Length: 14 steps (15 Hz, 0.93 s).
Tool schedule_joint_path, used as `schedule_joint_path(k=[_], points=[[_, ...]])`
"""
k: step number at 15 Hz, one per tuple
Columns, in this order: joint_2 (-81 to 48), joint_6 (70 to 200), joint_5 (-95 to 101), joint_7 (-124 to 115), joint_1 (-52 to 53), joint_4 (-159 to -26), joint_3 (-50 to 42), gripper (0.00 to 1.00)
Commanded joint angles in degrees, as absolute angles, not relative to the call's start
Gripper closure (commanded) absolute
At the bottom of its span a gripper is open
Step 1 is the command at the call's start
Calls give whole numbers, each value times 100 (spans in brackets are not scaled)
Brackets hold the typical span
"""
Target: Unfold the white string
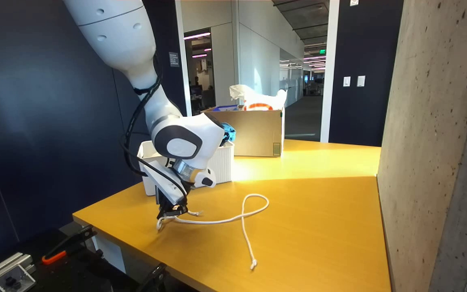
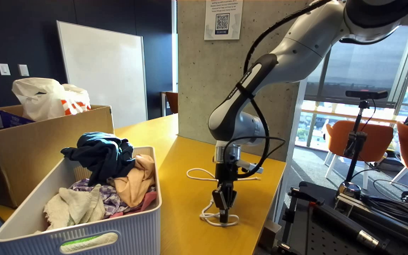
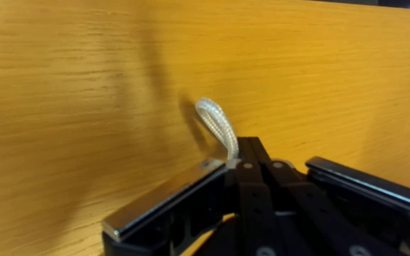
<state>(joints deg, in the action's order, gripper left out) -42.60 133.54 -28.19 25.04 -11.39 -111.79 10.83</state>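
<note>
The white string lies in loops on the yellow table, with a crossed loop at its right and a knotted end towards the front. Another end shows just behind my gripper. In an exterior view, my fingertips point down at the table with a curve of the string around them. In the wrist view, my fingers are together with no visible gap. A bend of the string sticks out beside one finger and passes behind it. I cannot see any string between the fingers.
A white ribbed bin full of cloths stands beside the arm; it also shows in an exterior view. A cardboard box with plastic bags is behind it. A concrete pillar borders the table. The table's front edge is near the gripper.
</note>
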Motion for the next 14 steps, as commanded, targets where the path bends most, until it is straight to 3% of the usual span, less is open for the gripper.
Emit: schedule_joint_path(k=[1,14], points=[[-4138,13605,-2743,2173,-1059,-11309,1014,100],[-3881,14530,-2116,70,-202,-11675,588,100]])
